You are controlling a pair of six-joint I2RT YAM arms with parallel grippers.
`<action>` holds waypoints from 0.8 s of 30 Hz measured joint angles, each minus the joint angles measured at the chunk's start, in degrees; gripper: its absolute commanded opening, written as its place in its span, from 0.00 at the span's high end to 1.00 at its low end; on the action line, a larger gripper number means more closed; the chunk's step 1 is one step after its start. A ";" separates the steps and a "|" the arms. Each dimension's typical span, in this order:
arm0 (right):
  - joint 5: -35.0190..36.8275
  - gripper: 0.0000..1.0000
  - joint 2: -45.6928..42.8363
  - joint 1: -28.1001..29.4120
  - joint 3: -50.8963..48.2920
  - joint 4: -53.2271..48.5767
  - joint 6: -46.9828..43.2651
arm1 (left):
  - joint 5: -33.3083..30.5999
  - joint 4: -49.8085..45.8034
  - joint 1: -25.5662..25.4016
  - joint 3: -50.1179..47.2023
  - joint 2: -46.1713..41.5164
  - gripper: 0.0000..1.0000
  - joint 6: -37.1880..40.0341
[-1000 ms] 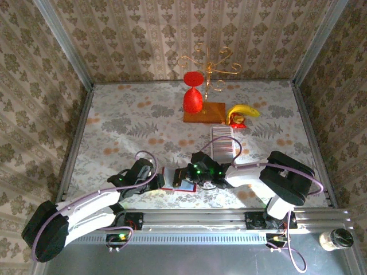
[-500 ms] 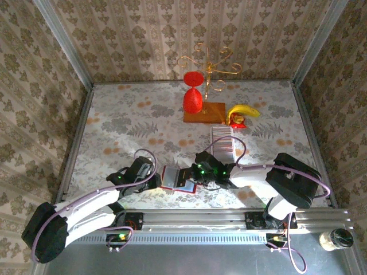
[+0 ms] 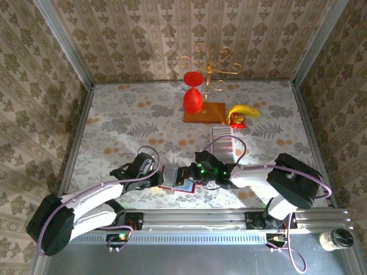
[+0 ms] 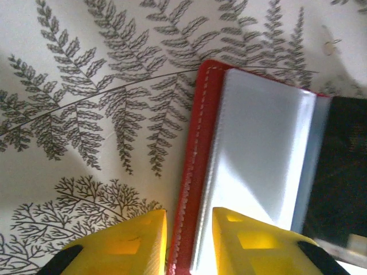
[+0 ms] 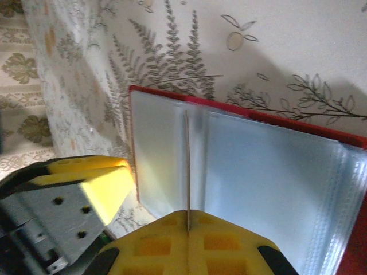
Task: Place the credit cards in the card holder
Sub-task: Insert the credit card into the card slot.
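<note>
Card holder: the card holder (image 3: 175, 177) is lying open on the counter (image 3: 126, 126) near its front edge, between the two grippers, its red cover underneath and its pale blue-grey sleeves facing up.
Left gripper: the left gripper (image 4: 189, 243) is reaching the holder's left edge. Its yellow fingers are standing close together on either side of the red stitched cover edge and the sleeves beside it. I cannot tell whether they are pressing on the holder.
Right gripper: the right gripper (image 5: 188, 240) is sitting closed at the holder's open face, pinching a thin card (image 5: 187, 166) that is standing upright, edge-on, out of the sleeves.
Meeting point: in the right wrist view, one finger (image 5: 97, 186) of the left gripper is touching the holder's left edge.
Credit cards: a dark card is at the right gripper's fingers, over the open holder.
Back of counter: a red goblet (image 3: 193, 98) is hanging upside down from a gold stand with a wooden base (image 3: 205, 113), with a banana (image 3: 243, 110) just beside it.
</note>
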 measured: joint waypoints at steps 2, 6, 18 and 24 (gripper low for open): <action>0.07 1.00 -0.79 0.02 0.00 0.04 -0.44 | -0.15 0.02 0.00 0.00 0.94 0.68 0.48; 0.11 1.00 -0.79 0.11 0.00 0.42 -0.68 | -0.33 0.11 0.00 0.00 1.27 0.67 1.07; -0.17 1.00 4.11 0.44 0.02 4.20 -0.48 | -0.48 0.09 0.00 -0.04 1.27 0.72 1.25; -0.28 1.00 4.81 0.66 0.04 5.81 0.09 | -0.61 0.24 0.04 -0.35 1.11 0.75 1.25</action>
